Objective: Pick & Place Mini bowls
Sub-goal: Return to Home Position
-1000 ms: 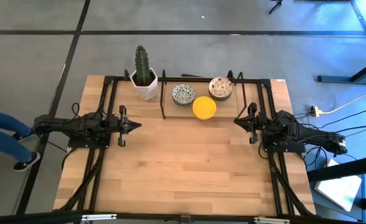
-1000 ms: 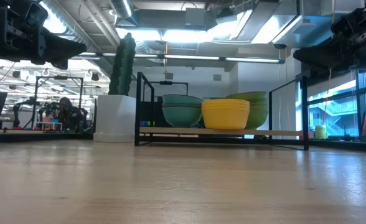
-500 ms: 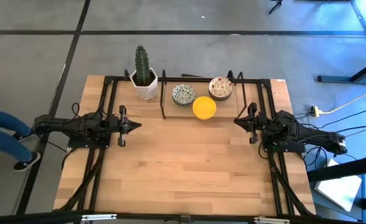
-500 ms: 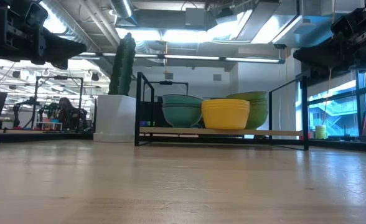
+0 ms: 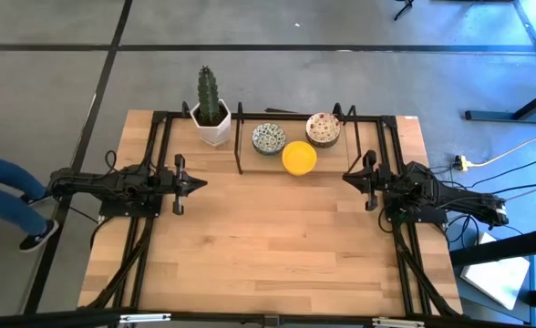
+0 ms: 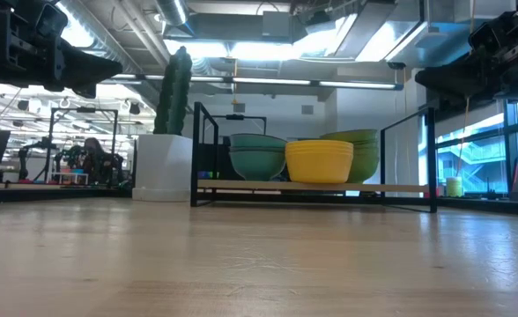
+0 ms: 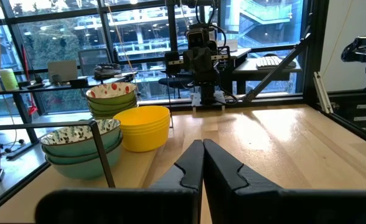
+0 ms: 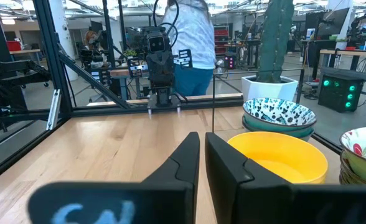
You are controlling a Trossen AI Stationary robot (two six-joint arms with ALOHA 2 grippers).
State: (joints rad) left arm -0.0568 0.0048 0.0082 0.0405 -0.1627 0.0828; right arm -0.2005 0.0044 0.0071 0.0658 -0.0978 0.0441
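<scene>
Left gripper [image 5: 198, 183]: fingers [image 7: 192, 165] pressed together, pinching nothing. Hangs clear above the table [image 5: 268, 255] at 9 o'clock from its middle and aims toward 3 o'clock. Right gripper [image 5: 348, 178]: fingers [image 8: 183, 162] pressed together too, equally empty. Hangs at 3 o'clock and aims toward 9 o'clock, mirroring the other.

Well apart from both, at 12 o'clock on the table: a black wire rack [image 5: 241, 155] carrying all the bowls in view, sorted into 3 stacks.
- Blue-green bowls [image 5: 269, 138] at the rack's 9 o'clock end.
- Red-speckled bowls [image 5: 323, 128] toward its 3 o'clock end.
- Yellow bowls [image 5: 299, 157] between those 2 and just beside each, set slightly toward 6 o'clock.

Each stack nested upright, rims level in the low view. Exact count per stack hard to read.

At 11 o'clock, just outside the rack: a cactus pot [image 5: 212, 123], no part of the job.

No loose bowl anywhere on the bare wood. Judged from this, picking and stacking look complete, with each pattern on its own pile. Little or nothing left, apparently, beyond settling both arms in their parked pose, and both seem close to it or in it.
</scene>
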